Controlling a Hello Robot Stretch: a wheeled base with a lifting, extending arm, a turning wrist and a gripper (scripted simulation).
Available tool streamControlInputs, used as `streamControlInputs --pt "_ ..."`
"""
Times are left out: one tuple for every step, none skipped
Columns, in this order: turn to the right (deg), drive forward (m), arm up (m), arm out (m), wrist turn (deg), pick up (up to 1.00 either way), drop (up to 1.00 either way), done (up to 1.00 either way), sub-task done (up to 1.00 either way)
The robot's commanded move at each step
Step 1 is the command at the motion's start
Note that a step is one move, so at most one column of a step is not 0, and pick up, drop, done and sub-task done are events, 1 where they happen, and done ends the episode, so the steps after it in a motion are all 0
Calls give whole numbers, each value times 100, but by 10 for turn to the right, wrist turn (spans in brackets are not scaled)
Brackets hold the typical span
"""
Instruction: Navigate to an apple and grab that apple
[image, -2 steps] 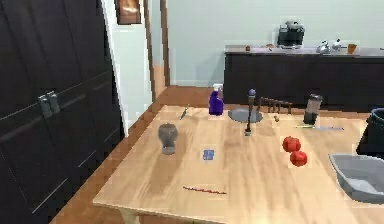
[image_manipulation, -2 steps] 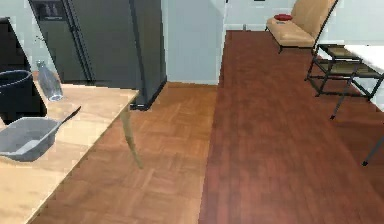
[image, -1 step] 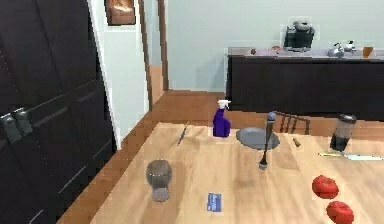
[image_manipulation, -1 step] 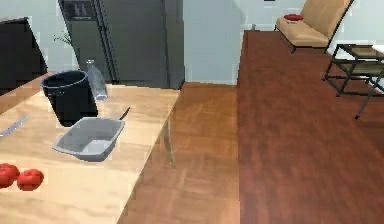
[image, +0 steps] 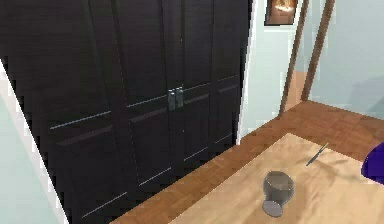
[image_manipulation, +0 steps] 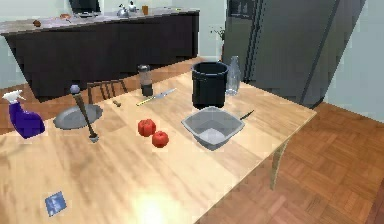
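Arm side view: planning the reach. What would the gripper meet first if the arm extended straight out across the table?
Probably the grey basin, though height is unclear; the apples lie left of that line.

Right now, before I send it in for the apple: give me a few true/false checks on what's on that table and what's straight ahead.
1. Two red apples lie on the wooden table. True.
2. The apples sit inside the grey bowl. False: they lie on the bare tabletop, just to the bowl's left in the arm side view.
3. A black pot stands on the table beyond the grey bowl. True.
4. The spray bottle near the arm side view's left edge is green. False: it is purple.
5. The forward view looks at dark double doors. True.
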Motion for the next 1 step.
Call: streamControlInputs --pt "0 0 50 0 0 0 0 0 0"
